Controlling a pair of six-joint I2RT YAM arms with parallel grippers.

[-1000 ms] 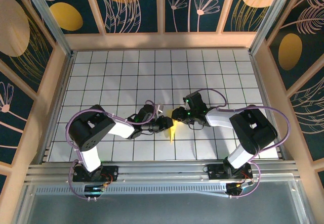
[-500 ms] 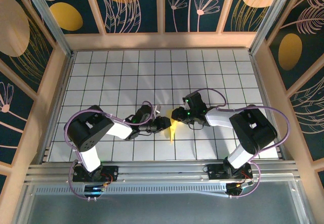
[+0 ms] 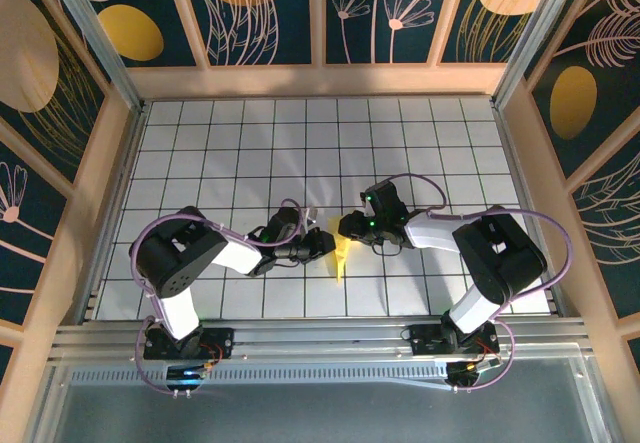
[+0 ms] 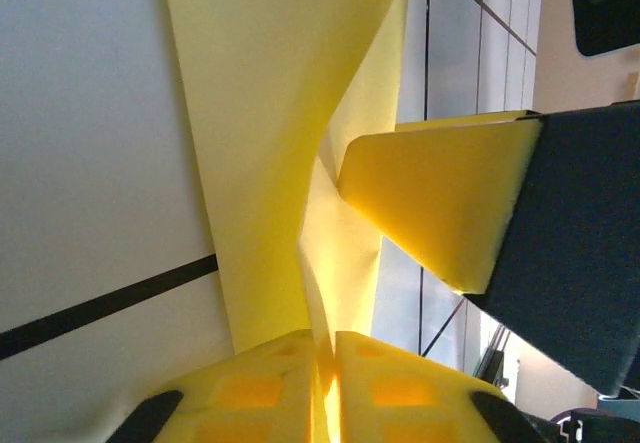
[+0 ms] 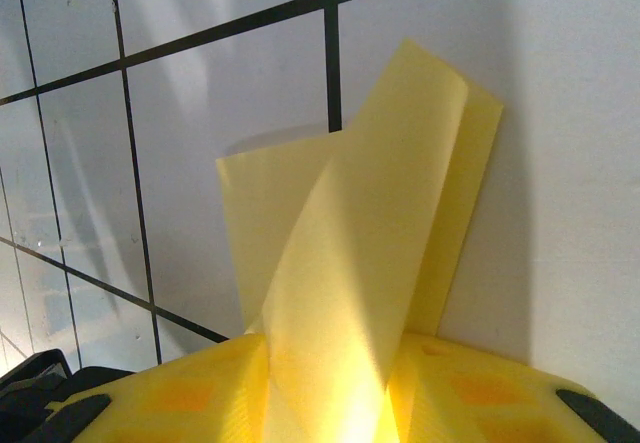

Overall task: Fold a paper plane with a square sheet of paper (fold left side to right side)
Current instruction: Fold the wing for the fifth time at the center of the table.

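The square sheet of paper (image 3: pixel 341 255) is bright yellow and folded narrow. It stands up off the white grid table between the two grippers, its tip pointing toward the near edge. My left gripper (image 3: pixel 328 244) reaches in from the left. In the left wrist view its yellow pads (image 4: pixel 400 378) are pinched together on the paper's (image 4: pixel 265 113) lower edge. My right gripper (image 3: pixel 349 228) comes from the right, and one of its fingers (image 4: pixel 445 198) rests against the paper's far side. In the right wrist view the twisted paper (image 5: pixel 375 213) runs down between that gripper's (image 5: pixel 335 398) fingers.
The white grid table (image 3: pixel 250 143) stretches free behind and to both sides of the grippers. Wooden frame walls (image 3: pixel 320 80) enclose it. An aluminium rail (image 3: pixel 320 338) with both arm bases runs along the near edge.
The left gripper's jaws have closed onto the paper. The right arm and the paper have hardly moved.
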